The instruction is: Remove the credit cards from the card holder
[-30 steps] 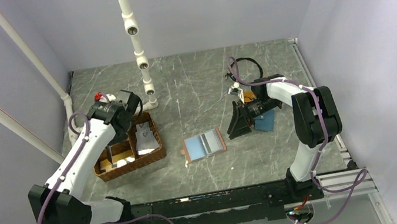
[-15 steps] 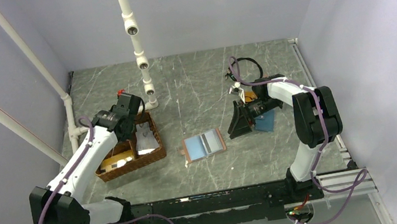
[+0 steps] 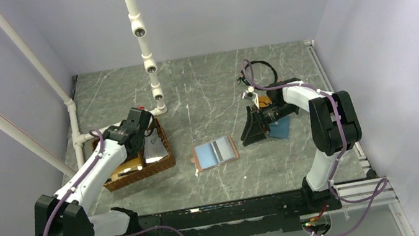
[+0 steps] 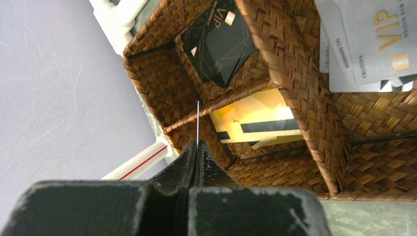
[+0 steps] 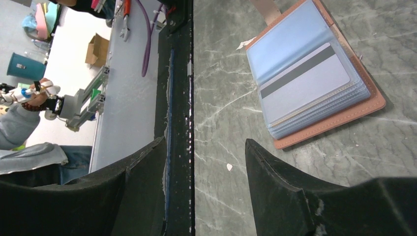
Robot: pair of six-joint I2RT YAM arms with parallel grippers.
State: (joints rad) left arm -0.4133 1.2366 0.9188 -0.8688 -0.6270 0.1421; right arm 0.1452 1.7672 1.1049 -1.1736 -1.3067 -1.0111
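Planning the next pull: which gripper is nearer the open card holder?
Right. The right gripper hangs open just right of the card holder, apart from it. The left gripper is far left over the wicker basket, shut on what looks like a card seen edge-on.

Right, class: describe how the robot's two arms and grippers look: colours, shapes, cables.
The left arm and right arm have white tubular links, chunky black joints and purple cables looped alongside. The left gripper and right gripper are black, with tapered, wedge-shaped fingers scuffed white along the edges.
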